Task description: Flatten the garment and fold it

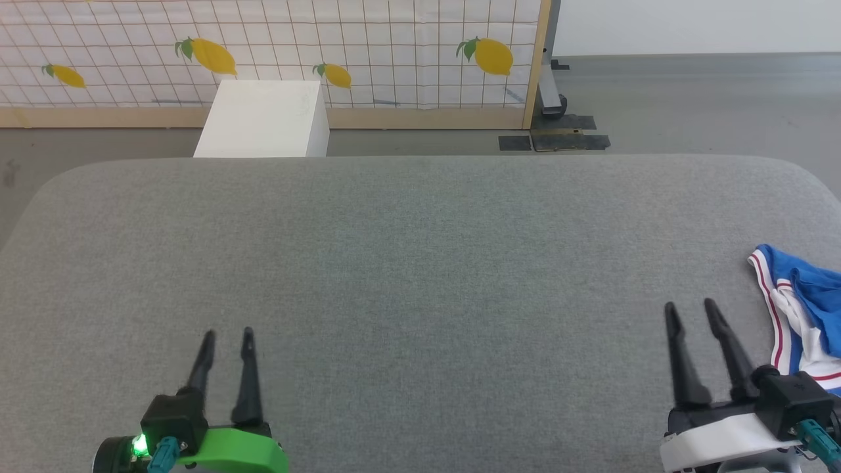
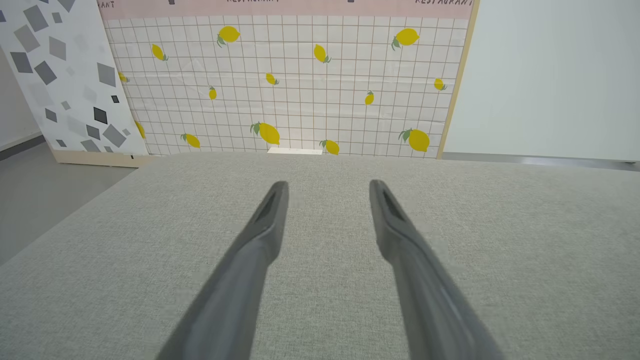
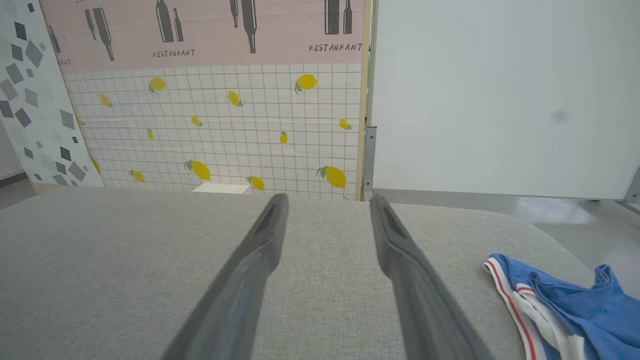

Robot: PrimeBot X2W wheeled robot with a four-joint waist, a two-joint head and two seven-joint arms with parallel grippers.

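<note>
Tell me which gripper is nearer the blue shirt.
Right. The right gripper is just beside the garment, apart from it; the left gripper is far off across the grey surface.

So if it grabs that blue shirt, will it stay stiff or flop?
Probably flop: the shirt lies crumpled in soft folds at the right edge of the grey surface. It likely weighs little, as the cloth looks thin. Pushed, it would probably bunch up rather than slide, since the surface looks rough-woven.
</note>
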